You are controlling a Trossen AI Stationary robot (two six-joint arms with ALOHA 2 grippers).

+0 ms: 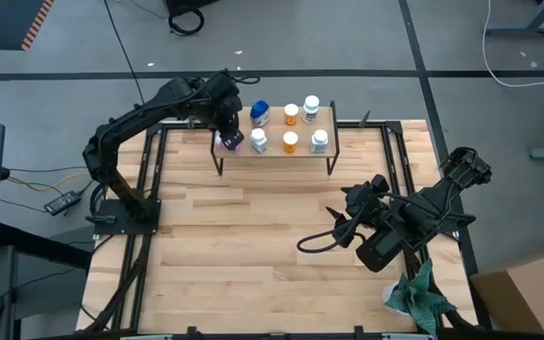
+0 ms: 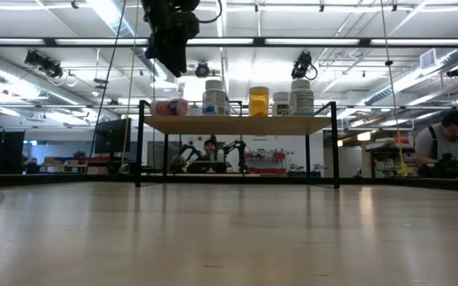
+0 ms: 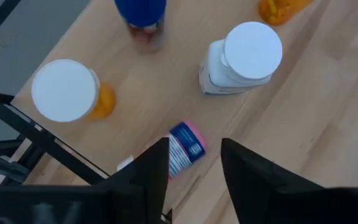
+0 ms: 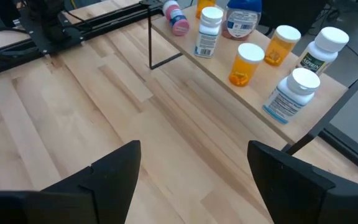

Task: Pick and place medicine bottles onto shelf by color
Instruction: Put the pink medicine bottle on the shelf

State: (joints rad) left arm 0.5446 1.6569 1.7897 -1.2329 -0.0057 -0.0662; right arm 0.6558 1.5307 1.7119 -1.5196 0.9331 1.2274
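Directly beneath the left gripper (image 3: 194, 165), whose fingers (image 3: 146, 177) are standing apart with nothing between them, the pink bottle (image 3: 184, 149) is lying on its side on the shelf (image 1: 274, 153). Its long axis is running flat along the board, one end showing pink, the blue label facing up. The gripper is hanging over the shelf's left end, above the bottle. Standing upright on the shelf beside the pink one are the white bottle (image 1: 259, 141), the orange bottle (image 1: 291, 143) and another white bottle (image 1: 319, 142), with a blue-topped bottle (image 1: 260, 114) behind. Well away from the shelf, the right gripper (image 4: 194, 168) is waiting spread wide and empty
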